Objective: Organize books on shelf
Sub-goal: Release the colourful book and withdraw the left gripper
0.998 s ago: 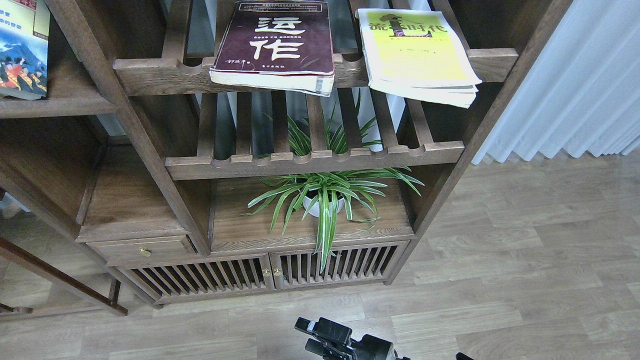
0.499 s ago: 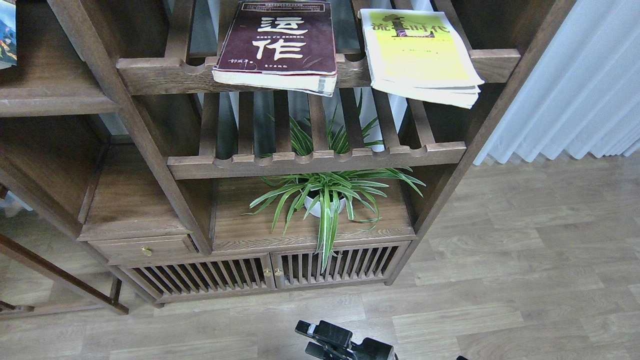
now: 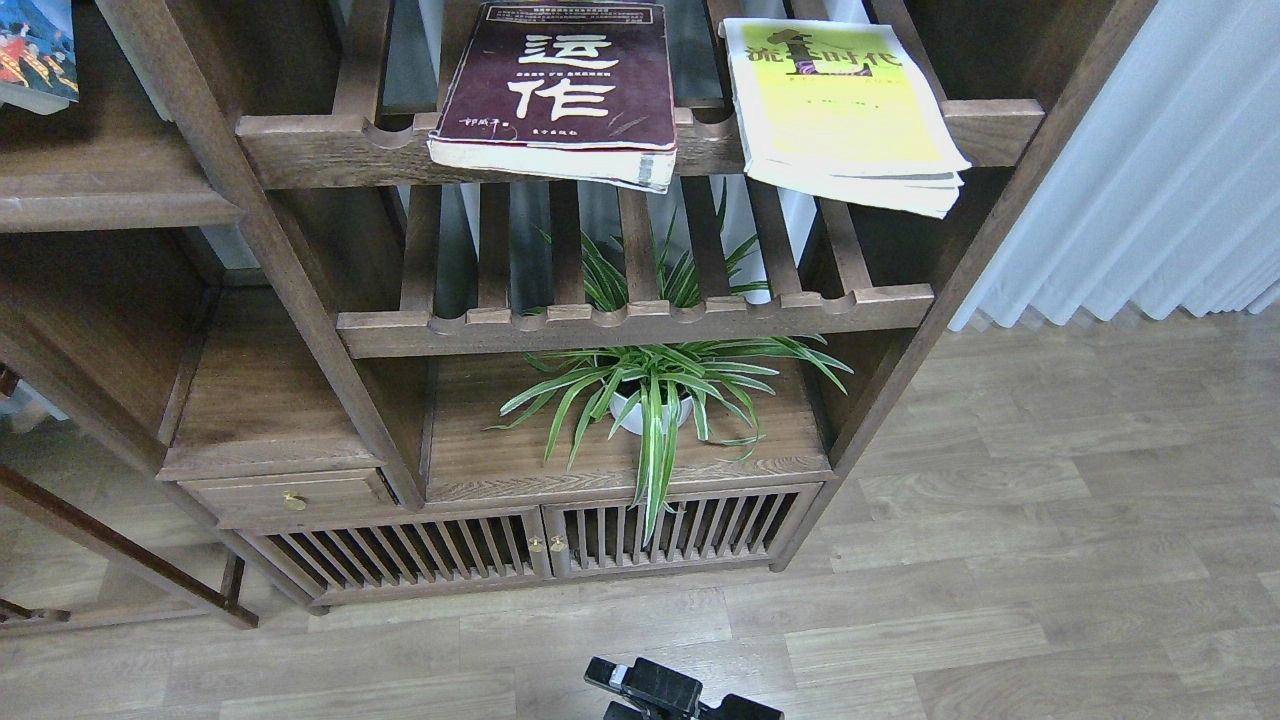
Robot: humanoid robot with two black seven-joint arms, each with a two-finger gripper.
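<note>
Far left, top corner: small book (image 3: 38, 52) with a colourful picture cover, cut off by the frame edge, held up above the solid dark-brown shelf (image 3: 110, 190) with its rounded front edge. Below that, open wooden compartments and a small drawer (image 3: 290, 497) with a brass knob.

Moving right, up top: thick maroon book (image 3: 562, 92) with big white characters, lying flat on the upper slatted rack (image 3: 340, 150), near edge hanging over the scalloped front rail. Just beside it to the right, apart by a narrow gap: yellow-green and white book (image 3: 845, 110), also flat on the same rack, near corner jutting well past the rail.

Under both, a second slatted rack (image 3: 640, 320), bare. Beneath it, a striped-leaf plant (image 3: 655, 390) in a white pot on a flat board, leaves drooping over two slatted cabinet doors (image 3: 540, 545).

Bottom centre: a black part of the robot (image 3: 650, 690), poking in at the near edge over the wood floor (image 3: 1050, 560); which arm, and whether fingers apart or together, cannot tell. Far right: white curtain (image 3: 1170, 170).
</note>
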